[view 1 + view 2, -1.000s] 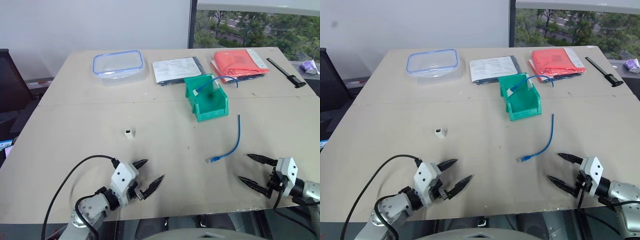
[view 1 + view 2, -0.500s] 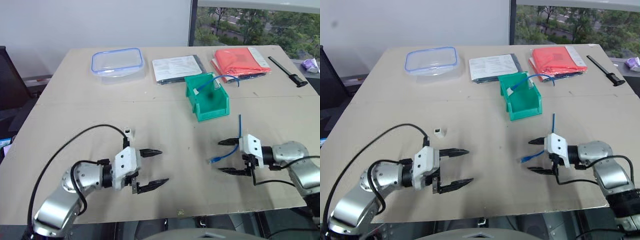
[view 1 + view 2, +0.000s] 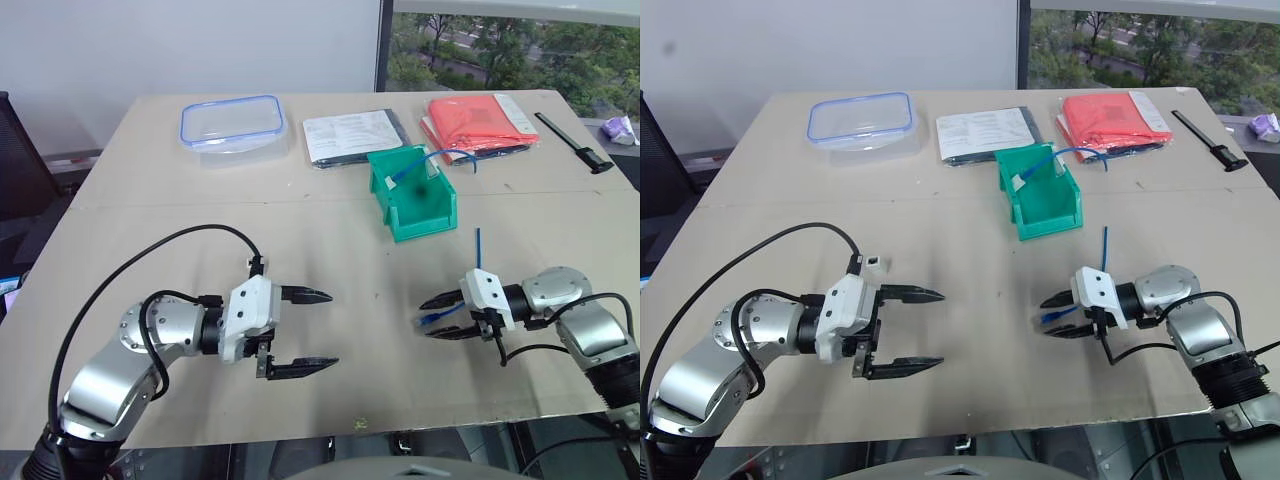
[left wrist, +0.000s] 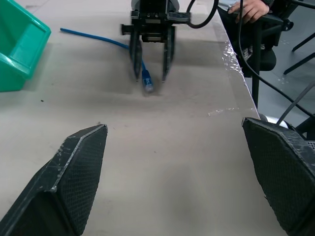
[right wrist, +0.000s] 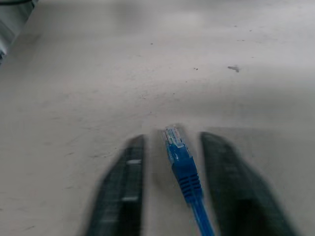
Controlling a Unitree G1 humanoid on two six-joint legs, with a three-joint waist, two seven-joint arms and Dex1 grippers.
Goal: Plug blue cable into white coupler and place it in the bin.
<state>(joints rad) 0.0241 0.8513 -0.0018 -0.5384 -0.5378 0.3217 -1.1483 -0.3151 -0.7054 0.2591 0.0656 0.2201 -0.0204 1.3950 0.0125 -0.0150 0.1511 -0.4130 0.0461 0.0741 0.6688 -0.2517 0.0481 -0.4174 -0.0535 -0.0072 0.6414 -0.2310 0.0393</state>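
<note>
Right gripper (image 3: 437, 316), lower right of frame, narrowly parted, straddles the blue cable (image 3: 474, 266) plug end without pinching; the cable runs back under its wrist. Left gripper (image 3: 319, 329) spread wide, empty.

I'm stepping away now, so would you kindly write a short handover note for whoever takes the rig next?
Left gripper: jaws open, empty, above the table.
Right gripper: jaws astride the plug end of the blue cable, gaps visible on both sides, not yet clamped.
White coupler: on the table, behind the left gripper, untouched.
Green bin: mid-table, already holding another blue cable.
Done: nothing plugged.
Left: grasp cable, pick up coupler, plug, drop in bin.
</note>
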